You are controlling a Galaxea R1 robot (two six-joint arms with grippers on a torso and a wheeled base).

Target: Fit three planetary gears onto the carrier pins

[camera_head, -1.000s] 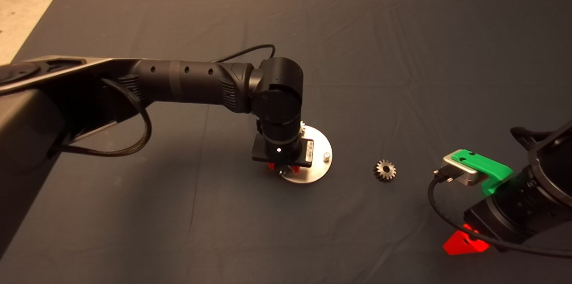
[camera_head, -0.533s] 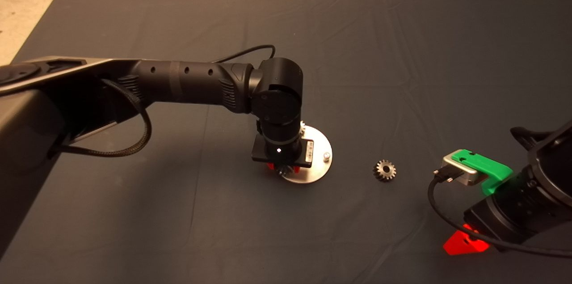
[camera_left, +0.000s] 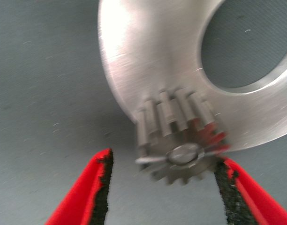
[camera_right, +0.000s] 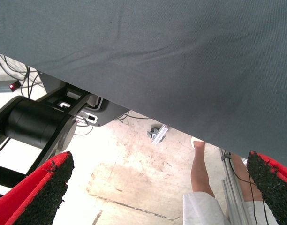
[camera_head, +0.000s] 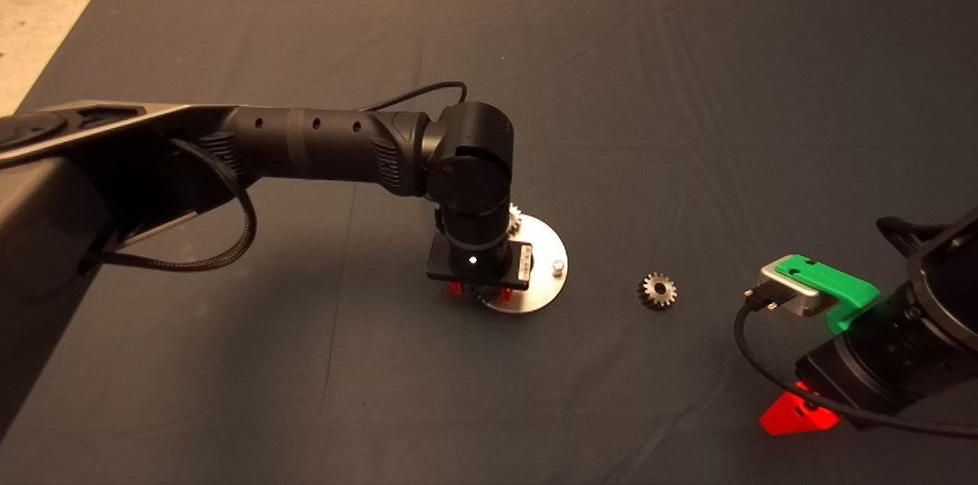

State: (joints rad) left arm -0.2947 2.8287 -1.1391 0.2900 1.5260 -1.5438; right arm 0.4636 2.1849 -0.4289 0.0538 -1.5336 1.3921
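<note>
— Well, where do we find the left gripper [camera_left: 163, 185]?

— Over the near rim of the silver disc [camera_head: 544, 240], its arm reaching in from the left across the dark mat [camera_head: 688, 88]; in its wrist view we see the red fingers [camera_left: 89, 187] spread apart, one pad clear of the metal, the other just beside it; whether that one touches, we cannot tell.

— And between them?

— A planetary gear [camera_left: 178, 140] seated on a carrier pin [camera_left: 183, 153], whose flat tip shows in the bore; the gear stands at the disc's edge, beside the large centre hole [camera_left: 249, 44].

— What else do we make out on the disc?

— In the head view, a second gear [camera_head: 514, 220] peeps out behind the wrist, and one bare pin [camera_head: 558, 266] stands on the right side.

— And the third gear [camera_head: 658, 291]?

— Lying loose on the mat, well apart from the disc, between it and the right gripper [camera_head: 795, 412]; that one waits at the lower right edge, fingers [camera_right: 42, 187] wide, its wrist view showing floor, cables and a person's legs [camera_right: 202, 176].
</note>
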